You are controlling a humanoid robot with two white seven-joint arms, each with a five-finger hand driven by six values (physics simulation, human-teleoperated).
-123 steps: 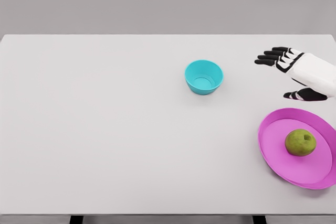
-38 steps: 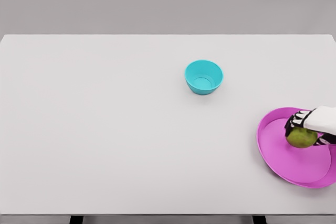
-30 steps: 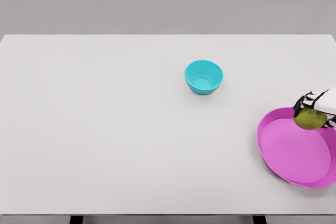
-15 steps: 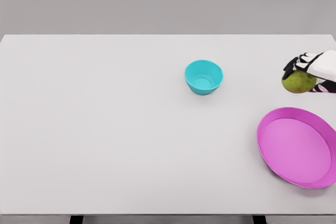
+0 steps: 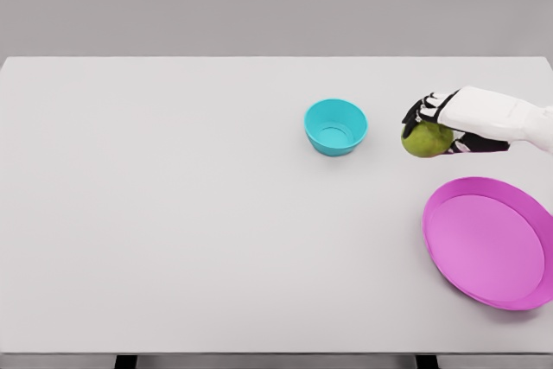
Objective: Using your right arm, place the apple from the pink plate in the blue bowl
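A wide white bench (image 5: 173, 213) fills most of the head view, with a plain grey wall behind its far edge. Its left half carries nothing that shows.

Right of the middle, toward the far side, a blue bowl (image 5: 335, 127) in a bright turquoise shade stands upright on the bench. Its rim faces up and the inside shows only its own pale floor.

Just to the right of the bowl, apart from it and not touching, is the green apple (image 5: 427, 139). It is yellowish green with a darker patch on its lower side. It is held clear of the bench surface, level with the bowl in the picture and a little lower than the bowl's rim line.

The right hand (image 5: 445, 118) grips the apple from above and from the right. Dark fingers (image 5: 415, 113) curl over the top and the left flank of the fruit, and another dark digit runs under the white back of the hand, alongside the apple's right side. The white forearm (image 5: 518, 120) reaches in from the right edge of the picture, nearly level.

Below the hand and nearer the front, at the right end of the bench, lies the pink plate (image 5: 436, 231). It is a round magenta dish with a raised rim, and its right edge is cut by the picture frame. The apple is well apart from it, between plate and bowl but closer to the bowl.
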